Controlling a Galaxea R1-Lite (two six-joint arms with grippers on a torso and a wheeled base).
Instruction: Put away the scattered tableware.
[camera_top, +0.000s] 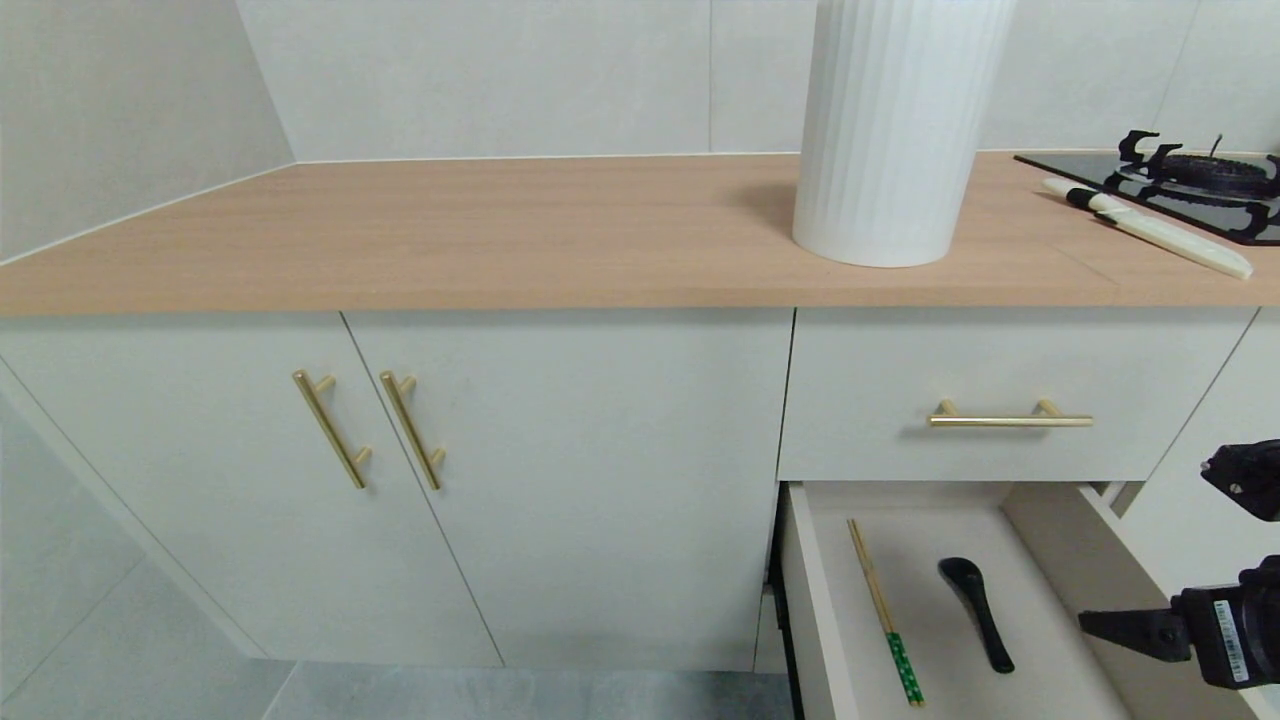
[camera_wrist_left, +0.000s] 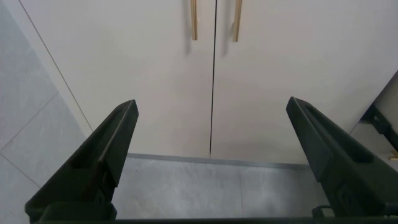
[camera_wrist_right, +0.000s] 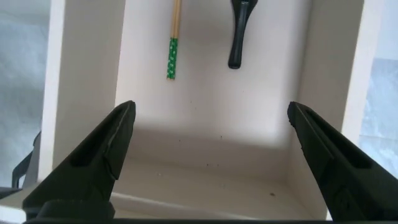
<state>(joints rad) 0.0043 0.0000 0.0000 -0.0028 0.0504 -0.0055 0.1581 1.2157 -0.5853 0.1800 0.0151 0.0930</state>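
Drawer at five o'clock is open, chopsticks and spoon inside. Knife lies on the counter at two o'clock, probably next; it calls for a reach up to its handle. Right gripper over the drawer and left gripper facing the doors are both spread, empty.

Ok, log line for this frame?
drawer: open | inside: chopsticks, black spoon | counter: knife by stove | right claw: open, over drawer | left claw: open, facing cabinet doors
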